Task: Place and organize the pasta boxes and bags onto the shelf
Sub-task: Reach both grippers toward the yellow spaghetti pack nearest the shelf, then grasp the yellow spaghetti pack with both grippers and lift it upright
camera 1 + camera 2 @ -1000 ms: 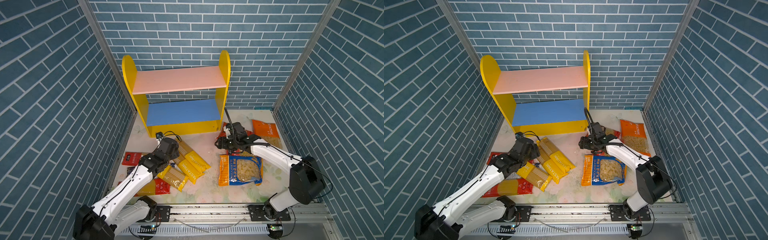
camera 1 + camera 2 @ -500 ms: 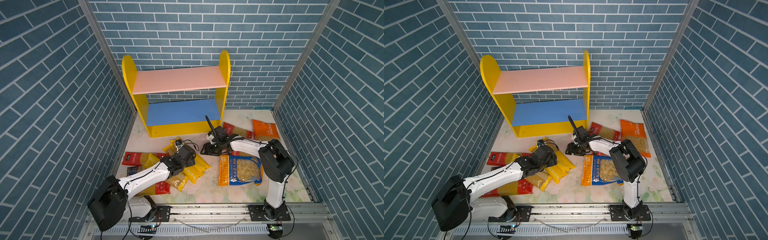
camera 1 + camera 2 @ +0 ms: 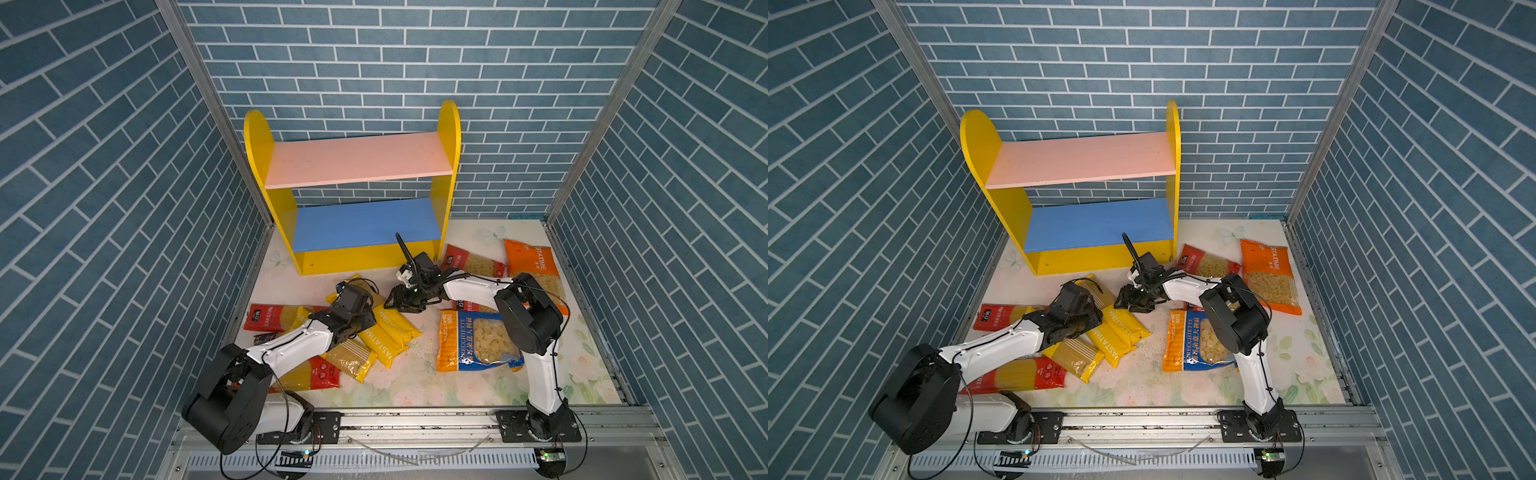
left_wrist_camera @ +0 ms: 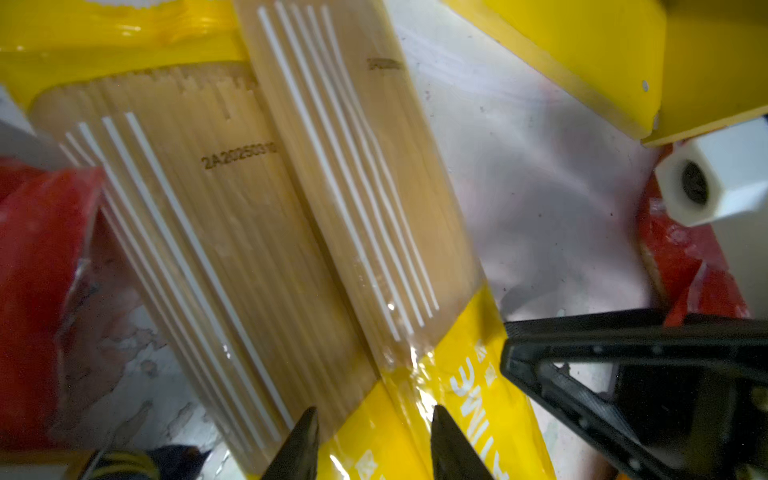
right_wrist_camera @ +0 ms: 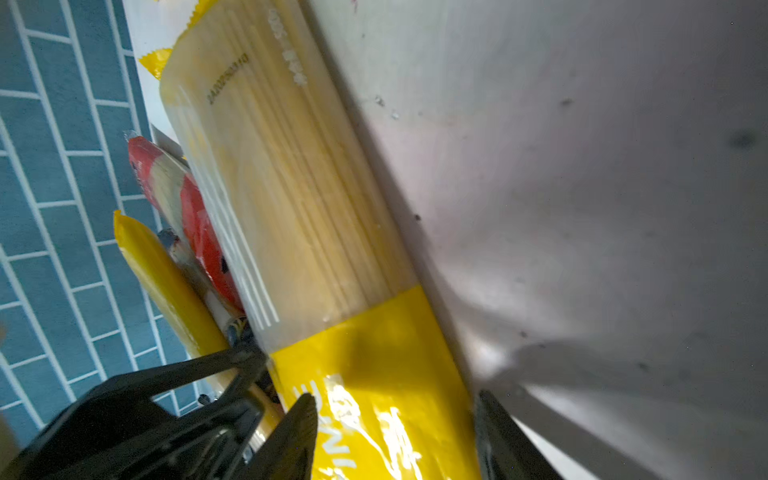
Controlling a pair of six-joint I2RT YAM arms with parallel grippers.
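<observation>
Three yellow PASTATIME spaghetti packs (image 3: 390, 332) (image 3: 1121, 328) lie side by side on the floor in front of the shelf (image 3: 357, 166) (image 3: 1079, 160), which holds nothing. My left gripper (image 3: 360, 330) (image 4: 374, 444) is down on them, open, its fingertips (image 4: 307, 436) straddling the seam between two packs. My right gripper (image 3: 397, 303) (image 5: 395, 440) is open too. Its fingertips (image 5: 301, 432) stand either side of the yellow end of the outermost pack (image 5: 374, 374). The two grippers nearly touch.
Red spaghetti packs (image 3: 270, 316) (image 3: 320, 372) lie at the left under my left arm. A blue-orange bag (image 3: 473, 340), a red short-pasta bag (image 3: 473, 264) and an orange bag (image 3: 532, 266) lie at the right. Brick walls close in on three sides.
My left gripper swung right and dropped onto the yellow packs, its jaws narrowing. My right gripper moved left from the red bag to the same packs, closing slightly.
</observation>
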